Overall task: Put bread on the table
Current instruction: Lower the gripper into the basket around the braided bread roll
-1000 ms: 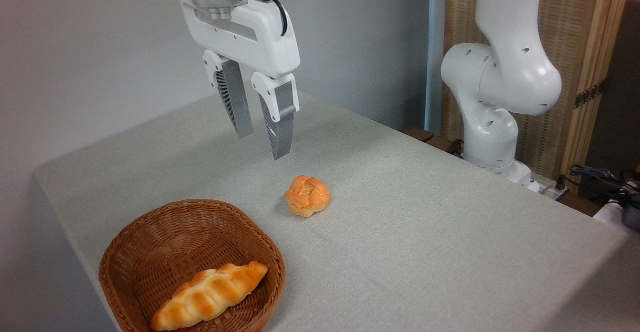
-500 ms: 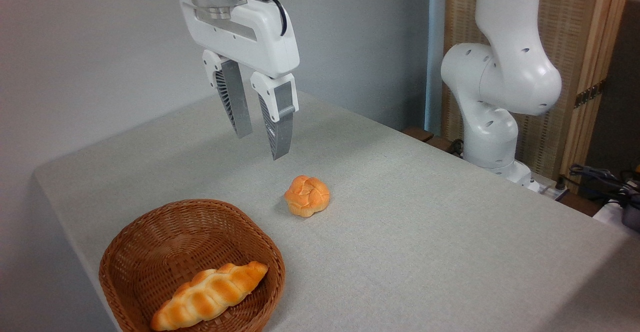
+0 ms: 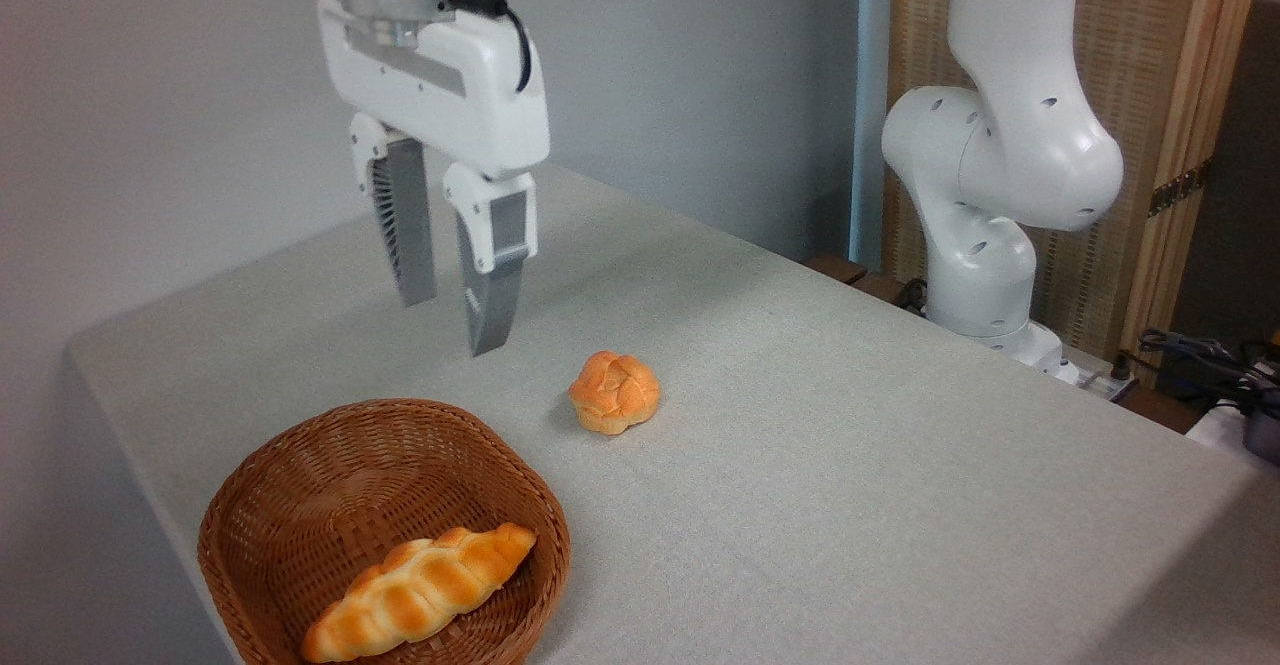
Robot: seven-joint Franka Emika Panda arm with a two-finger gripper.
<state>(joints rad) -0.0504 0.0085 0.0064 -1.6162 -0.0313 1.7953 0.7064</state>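
Since a moment ago, the gripper [image 3: 455, 325] has swung left toward the basket [image 3: 383, 530], fingers fully open and empty; the bread [image 3: 420, 593] lies inside it, below and nearer than the fingertips, so pickup is approaching.

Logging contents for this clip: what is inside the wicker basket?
The wicker basket holds only the braided bread loaf, lying along its front side. The weave under the loaf is covered; the rest is bare.
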